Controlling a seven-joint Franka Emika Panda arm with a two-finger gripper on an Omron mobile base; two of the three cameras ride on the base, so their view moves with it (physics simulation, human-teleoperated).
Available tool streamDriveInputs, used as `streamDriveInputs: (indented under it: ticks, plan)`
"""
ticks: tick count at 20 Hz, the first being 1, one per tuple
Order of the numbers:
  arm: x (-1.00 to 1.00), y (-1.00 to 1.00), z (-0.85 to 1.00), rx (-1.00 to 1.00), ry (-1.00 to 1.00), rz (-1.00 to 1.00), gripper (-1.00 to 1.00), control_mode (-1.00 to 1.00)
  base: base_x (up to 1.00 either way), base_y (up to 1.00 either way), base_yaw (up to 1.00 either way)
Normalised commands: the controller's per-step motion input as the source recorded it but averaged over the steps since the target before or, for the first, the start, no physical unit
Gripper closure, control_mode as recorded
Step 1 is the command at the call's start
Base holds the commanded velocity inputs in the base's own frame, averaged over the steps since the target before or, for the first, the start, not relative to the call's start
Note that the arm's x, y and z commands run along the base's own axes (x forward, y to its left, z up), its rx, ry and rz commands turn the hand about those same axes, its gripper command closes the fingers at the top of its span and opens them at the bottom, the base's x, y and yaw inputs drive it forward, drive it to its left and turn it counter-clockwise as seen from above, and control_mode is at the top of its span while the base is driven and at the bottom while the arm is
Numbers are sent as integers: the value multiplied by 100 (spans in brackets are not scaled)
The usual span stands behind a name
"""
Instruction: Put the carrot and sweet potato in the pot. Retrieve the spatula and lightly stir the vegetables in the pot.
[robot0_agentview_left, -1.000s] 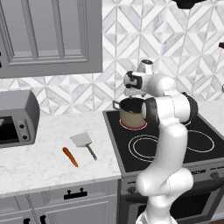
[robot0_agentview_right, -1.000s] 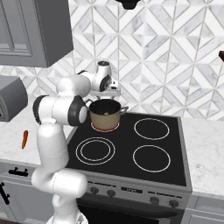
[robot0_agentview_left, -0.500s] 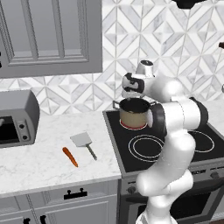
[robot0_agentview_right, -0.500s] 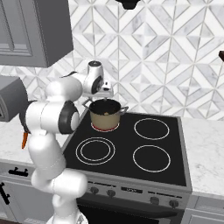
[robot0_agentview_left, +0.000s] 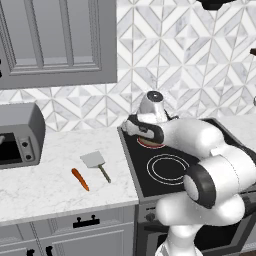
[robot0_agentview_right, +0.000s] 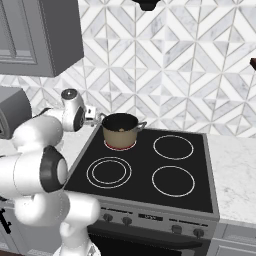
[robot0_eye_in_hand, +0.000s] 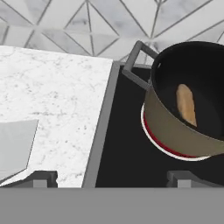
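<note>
On the counter (robot0_agentview_left: 55, 185), nearest the base, the carrot (robot0_agentview_left: 80, 179) lies loose on the marble, and just beyond it, close but apart, the spatula (robot0_agentview_left: 95, 163) rests flat with its blade toward the wall and its handle toward the counter's front edge. Neither is touched, so two parts of the task are left: the carrot has yet to go into the pot, and the spatula has yet to be fetched for stirring. Farther in, the gripper (robot0_eye_in_hand: 111, 177) hangs over the seam between counter and stove, jaws spread wide and holding nothing; in the hand view its tips straddle the stove's edge, with a corner of the spatula blade at the left. Beyond it on the rear left burner, whose ring glows red, stands the pot (robot0_agentview_right: 120, 131), and the sweet potato (robot0_eye_in_hand: 186, 104) already lies on its dark bottom. Judging by that, one vegetable is in, roughly a third of the job done.
</note>
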Motion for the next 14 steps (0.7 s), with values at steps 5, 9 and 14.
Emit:
streamDriveInputs:
  ticks: [5,9,14]
  plan:
    - [-76,100,-13,0,0,0,-100,-100,0,0,0]
    - [0,19,0,0,10,7,-100,-100,0,0,0]
    - [0,51,-15,-2,12,7,-100,-100,0,0,0]
